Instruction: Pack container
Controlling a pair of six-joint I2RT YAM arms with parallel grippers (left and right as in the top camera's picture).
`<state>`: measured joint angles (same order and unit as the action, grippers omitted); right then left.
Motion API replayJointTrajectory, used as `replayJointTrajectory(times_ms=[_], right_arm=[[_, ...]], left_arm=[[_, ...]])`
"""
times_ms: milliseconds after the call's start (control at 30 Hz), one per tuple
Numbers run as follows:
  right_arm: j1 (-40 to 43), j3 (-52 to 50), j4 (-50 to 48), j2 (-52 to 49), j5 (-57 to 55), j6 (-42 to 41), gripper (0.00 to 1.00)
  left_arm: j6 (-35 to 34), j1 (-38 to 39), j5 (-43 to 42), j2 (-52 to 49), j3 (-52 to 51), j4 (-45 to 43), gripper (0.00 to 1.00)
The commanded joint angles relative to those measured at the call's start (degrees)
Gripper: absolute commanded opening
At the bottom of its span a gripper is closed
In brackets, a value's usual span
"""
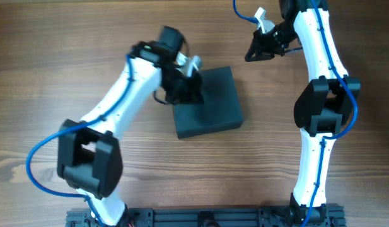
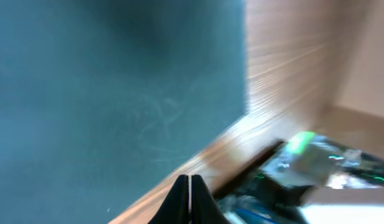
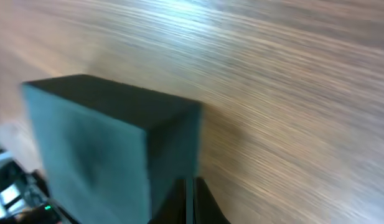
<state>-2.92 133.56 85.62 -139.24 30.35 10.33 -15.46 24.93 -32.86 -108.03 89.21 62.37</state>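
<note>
L end effector (image 2: 189, 180) closed above container (image 1: 210, 104); R end effector (image 3: 192, 182) closed, apart.

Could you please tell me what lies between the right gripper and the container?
Nothing but bare wooden table: the overhead view shows an empty stretch between the right gripper and the container.

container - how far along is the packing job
Done, apparently: the container sits on the table with its lid down. In hand: the left pincer, shut and holding nothing, is above the container. The right pincer, also shut and empty, hangs off to the side. Left: unclear, since the contents are hidden; perhaps only backing both pincers away.
</note>
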Motion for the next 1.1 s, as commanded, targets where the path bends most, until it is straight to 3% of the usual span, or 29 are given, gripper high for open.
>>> replayJointTrajectory(times_ms=[0,67,133,333,367,500,567,733,767,800,833,867,900,933,967,1000,1067], right_arm=[[-0.02,1.22,1.27,2.64,-5.99,-1.49,0.04],[-0.02,1.22,1.99,2.64,-5.97,-1.44,0.04],[-0.02,1.22,2.25,2.64,-5.97,-1.40,0.04],[-0.02,1.22,3.10,2.64,-6.03,-1.27,0.05],[-0.02,1.22,3.13,2.64,-6.82,-1.29,0.17],[-0.02,1.22,2.99,2.64,-10.27,-1.31,0.20],[-0.02,1.22,2.60,2.64,-10.58,-1.29,0.32],[1.62,1.22,-0.24,2.64,-19.45,-2.97,0.35],[2.29,1.22,-1.92,2.75,-18.08,-2.73,0.35],[2.86,1.25,-4.48,3.06,-16.00,-2.75,0.46],[2.95,1.25,-7.02,3.72,-14.64,-2.82,0.60],[2.78,1.25,-11.30,5.16,-14.40,-2.99,1.00],[2.60,1.25,-13.81,6.08,-14.43,-3.06,0.99],[2.38,1.25,-17.31,7.41,-14.49,-3.23,1.00],[2.14,1.25,-21.90,8.94,-14.95,-4.17,1.00],[2.01,1.25,-25.70,9.99,-15.08,-4.57,1.00],[1.86,1.25,-33.14,11.47,-15.08,-7.30,1.00]], left_arm=[[-8.66,8.02,22.27,1.29,0.37,0.28,0.04],[-12.57,11.39,29.83,0.81,0.22,0.55,0.04],[-13.62,12.33,32.20,-0.13,-0.28,0.70,0.04],[-13.51,12.28,32.54,-8.48,-3.28,-1.05,0.04],[-13.51,12.24,32.57,-9.86,-3.28,-1.79,0.04],[-13.53,10.62,32.52,-8.50,-0.55,-0.20,0.04],[-13.51,8.20,32.52,-5.75,4.17,2.67,0.04],[-10.23,0.59,32.98,1.20,9.81,4.35,0.05],[-10.23,-1.20,32.98,2.78,10.03,4.11,0.08],[-10.23,-3.63,32.96,4.48,10.03,3.54,0.15],[-10.23,-5.25,32.96,5.40,10.03,2.99,0.27],[-10.23,-6.58,32.98,6.05,10.03,2.51,0.41],[-10.23,-7.58,32.98,6.38,10.03,2.25,0.59],[-10.25,-8.50,32.96,6.47,10.03,2.14,0.68],[-10.25,-9.14,32.96,6.47,10.03,2.12,0.91],[-10.25,-9.60,33.00,6.45,10.03,2.10,1.00],[-10.25,-10.43,32.98,6.47,10.03,1.36,1.00]])
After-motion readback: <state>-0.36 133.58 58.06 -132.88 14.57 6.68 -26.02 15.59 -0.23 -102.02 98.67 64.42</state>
